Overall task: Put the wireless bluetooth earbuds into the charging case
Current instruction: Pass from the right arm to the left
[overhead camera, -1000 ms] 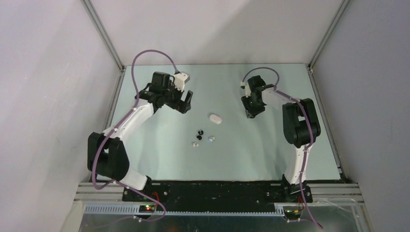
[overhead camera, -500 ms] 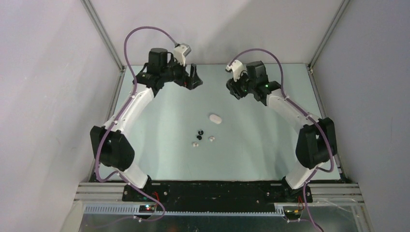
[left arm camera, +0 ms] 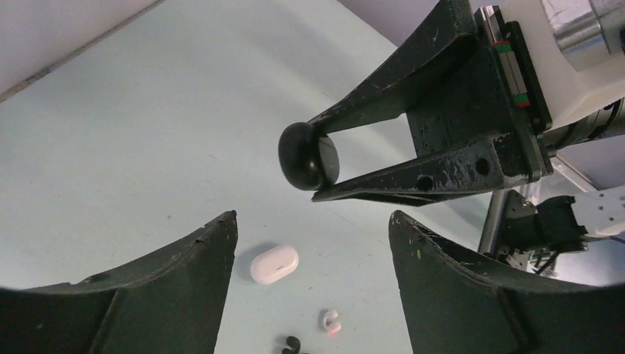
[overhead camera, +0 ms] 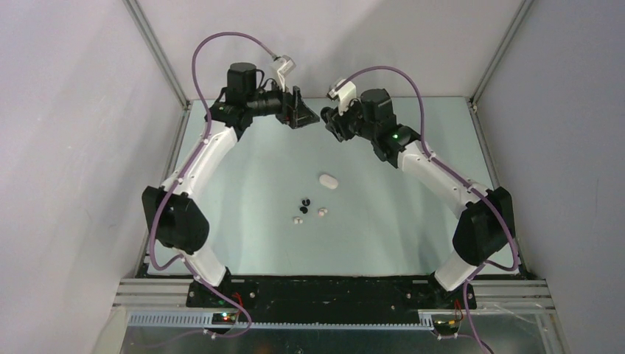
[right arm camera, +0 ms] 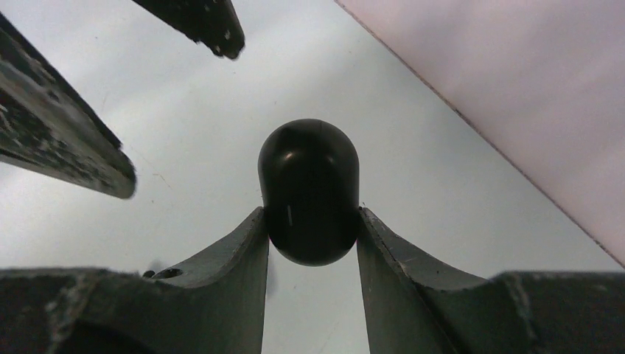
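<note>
My right gripper (right arm camera: pixel 311 214) is shut on a black oval charging case (right arm camera: pixel 309 192), held up in the air at the back of the table. My left gripper (left arm camera: pixel 313 217) faces it from a short way off, open and holding nothing; in the left wrist view the black case (left arm camera: pixel 308 156) sits between the right fingers. In the top view the left gripper (overhead camera: pixel 301 114) and right gripper (overhead camera: pixel 329 122) nearly meet. On the table lie two black earbuds (overhead camera: pixel 304 204) and two white earbuds (overhead camera: pixel 322 212), with one of the white earbuds (left arm camera: pixel 329 321) also in the left wrist view.
A white oval case (overhead camera: pixel 329 181) lies shut on the pale green table (overhead camera: pixel 243 184), just behind the earbuds, and shows as the white case (left arm camera: pixel 274 264) between my left fingers. Frame posts and grey walls close in the back and sides.
Both arms have risen and swung in towards the back centre, so the two grippers now face each other closely. The right one still holds the black case.
</note>
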`<state>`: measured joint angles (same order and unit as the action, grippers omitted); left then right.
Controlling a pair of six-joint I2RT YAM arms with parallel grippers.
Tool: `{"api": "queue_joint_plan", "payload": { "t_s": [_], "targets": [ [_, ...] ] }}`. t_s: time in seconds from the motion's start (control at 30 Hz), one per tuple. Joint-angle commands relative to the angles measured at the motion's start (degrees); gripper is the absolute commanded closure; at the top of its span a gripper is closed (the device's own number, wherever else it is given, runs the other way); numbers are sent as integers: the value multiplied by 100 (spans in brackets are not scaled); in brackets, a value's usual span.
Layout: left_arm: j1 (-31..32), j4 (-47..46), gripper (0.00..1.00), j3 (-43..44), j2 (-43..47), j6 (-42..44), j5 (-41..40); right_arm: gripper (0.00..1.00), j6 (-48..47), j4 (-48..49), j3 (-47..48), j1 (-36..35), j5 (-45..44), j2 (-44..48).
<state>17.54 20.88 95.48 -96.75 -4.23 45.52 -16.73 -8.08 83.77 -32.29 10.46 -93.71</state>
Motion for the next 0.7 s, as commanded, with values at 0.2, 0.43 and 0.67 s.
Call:
{"api": "queue_joint_plan", "payload": {
  "t_s": [0.2,0.43,0.67],
  "targets": [
    [107,-199,28,123,-79,-157,323,89,-162,407,357,-317,-123,205],
    [109,-224,46,177,-184,-200,542,89,-277,470,250,-389,-202,340],
    [130,-233,54,265,-266,-229,704,89,-440,606,150,-414,-320,435]
  ]
}}
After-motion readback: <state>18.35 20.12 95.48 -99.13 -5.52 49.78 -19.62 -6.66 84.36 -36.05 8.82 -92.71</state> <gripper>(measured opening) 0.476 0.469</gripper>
